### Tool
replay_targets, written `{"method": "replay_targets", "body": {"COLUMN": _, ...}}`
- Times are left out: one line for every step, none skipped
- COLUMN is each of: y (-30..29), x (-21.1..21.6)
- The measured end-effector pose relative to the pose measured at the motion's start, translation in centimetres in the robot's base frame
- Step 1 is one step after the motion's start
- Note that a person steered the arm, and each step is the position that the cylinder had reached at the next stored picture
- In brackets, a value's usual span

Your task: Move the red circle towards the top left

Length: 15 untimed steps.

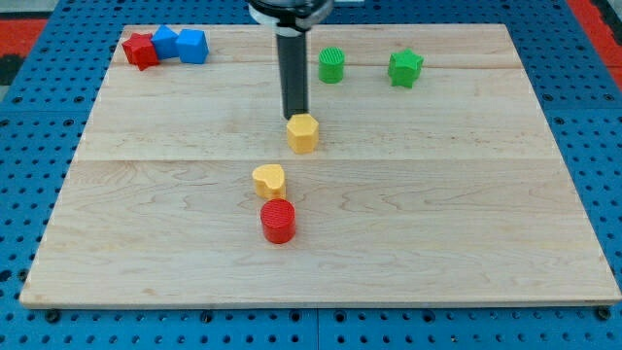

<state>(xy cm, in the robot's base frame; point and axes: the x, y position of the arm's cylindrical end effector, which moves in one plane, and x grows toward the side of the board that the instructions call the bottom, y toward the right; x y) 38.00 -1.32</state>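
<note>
The red circle [278, 221] stands on the wooden board [466, 214] a little below the middle. A yellow heart [269, 179] lies just above it, nearly touching. My tip [295, 117] is at the top edge of a yellow hexagon block [303, 133], well above the red circle and slightly to its right. The dark rod runs straight up from the tip out of the view's top.
At the top left a red star [140, 50] sits beside two blue blocks [166, 42] [192, 46]. A green cylinder [331, 64] and a green star-like block [405, 68] stand at the top right of centre. Blue pegboard surrounds the board.
</note>
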Motion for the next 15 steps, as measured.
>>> {"method": "replay_targets", "body": {"y": 1.1, "x": 1.9}}
{"method": "replay_targets", "body": {"y": 8.4, "x": 3.1}}
{"method": "replay_targets", "body": {"y": 10.0, "x": 11.0}}
{"method": "replay_targets", "body": {"y": 2.8, "x": 14.3}}
{"method": "replay_targets", "body": {"y": -0.5, "x": 16.4}}
{"method": "replay_targets", "body": {"y": -4.7, "x": 18.2}}
{"method": "replay_targets", "body": {"y": -8.8, "x": 17.2}}
{"method": "replay_targets", "body": {"y": -8.9, "x": 16.6}}
{"method": "replay_targets", "body": {"y": -8.9, "x": 16.0}}
{"method": "replay_targets", "body": {"y": -8.9, "x": 15.6}}
{"method": "replay_targets", "body": {"y": -7.9, "x": 19.5}}
{"method": "replay_targets", "body": {"y": -9.0, "x": 17.0}}
{"method": "replay_targets", "body": {"y": -12.7, "x": 11.7}}
{"method": "replay_targets", "body": {"y": -12.7, "x": 5.4}}
{"method": "replay_targets", "body": {"y": -11.7, "x": 7.2}}
